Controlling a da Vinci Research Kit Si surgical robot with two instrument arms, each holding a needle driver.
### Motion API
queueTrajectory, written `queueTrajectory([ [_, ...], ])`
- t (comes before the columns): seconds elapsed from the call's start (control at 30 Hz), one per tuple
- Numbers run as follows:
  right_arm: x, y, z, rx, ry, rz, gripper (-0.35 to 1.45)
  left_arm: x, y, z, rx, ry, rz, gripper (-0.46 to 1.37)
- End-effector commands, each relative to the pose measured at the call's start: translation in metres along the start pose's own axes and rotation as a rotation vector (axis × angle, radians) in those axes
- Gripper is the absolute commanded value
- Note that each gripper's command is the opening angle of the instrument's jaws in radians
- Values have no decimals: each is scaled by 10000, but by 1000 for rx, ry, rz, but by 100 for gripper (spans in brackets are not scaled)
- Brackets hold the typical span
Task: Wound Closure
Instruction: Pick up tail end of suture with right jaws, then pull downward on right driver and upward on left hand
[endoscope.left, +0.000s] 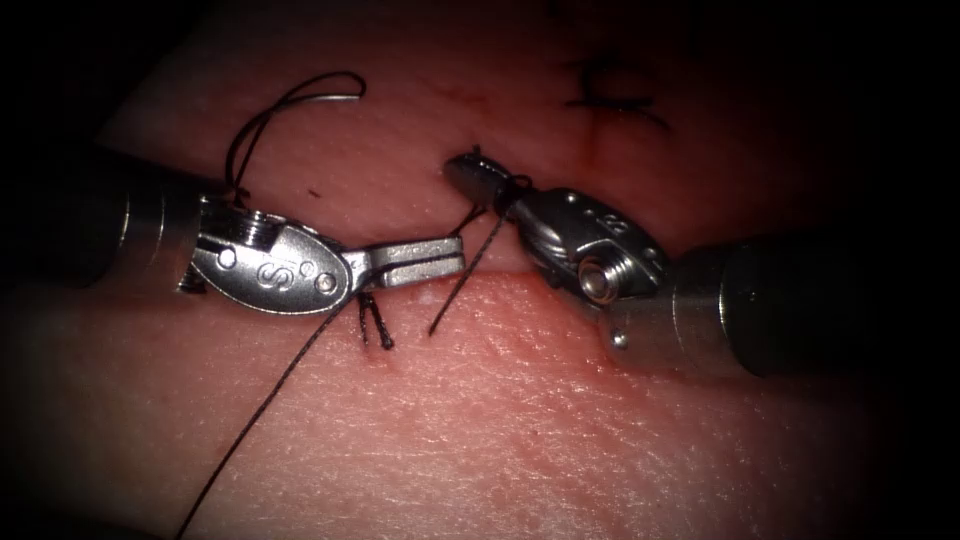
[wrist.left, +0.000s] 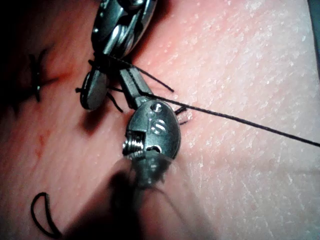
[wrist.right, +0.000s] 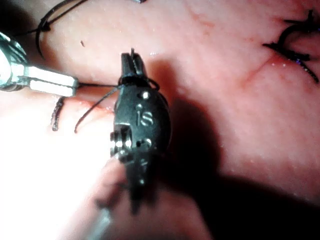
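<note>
The left arm's steel needle driver (endoscope.left: 440, 258) enters the endoscope view from nine o'clock, its thick grey shaft leading to a polished oval wrist stamped with an "S". Its two slim jaws point toward three o'clock, lie level and are pressed together; the dark thread (endoscope.left: 270, 385) is pinched at their tip. The right arm's steel needle driver (endoscope.left: 470, 172) comes in from three o'clock, wrist bent so the jaws aim toward ten o'clock. Those jaws are also closed, with thread wound around their base. The two tips sit near each other, not touching.
</note>
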Motion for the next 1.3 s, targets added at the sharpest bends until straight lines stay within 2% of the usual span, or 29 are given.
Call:
queueTrajectory([
  [0.03,-1,-2,-3,5,-3,0,-35,0,-2,-2,3,-5,-2,-35],
  [0.2,-7,-14,-16,18,-10,-17,-35,-1,-15,-8,24,-18,-25,-35],
  [0.4,-22,-32,-34,42,-16,-26,-35,-5,-34,0,28,-41,-48,-35],
  [0.6,-35,-51,-54,62,-28,-46,-35,-6,-68,24,27,-81,-60,-35],
  [0.77,-45,-61,-64,73,-36,-62,-35,-9,-101,57,38,-86,-69,-35],
  [0.9,-50,-67,-70,79,-41,-63,-35,6,-110,84,31,-97,2,-35],
  [1.1,-57,-73,-81,78,-43,-72,-35,21,-114,110,55,-130,132,-35],
  [1.3,-62,-81,-89,78,-45,-84,-35,41,-151,120,106,-193,206,-35],
])
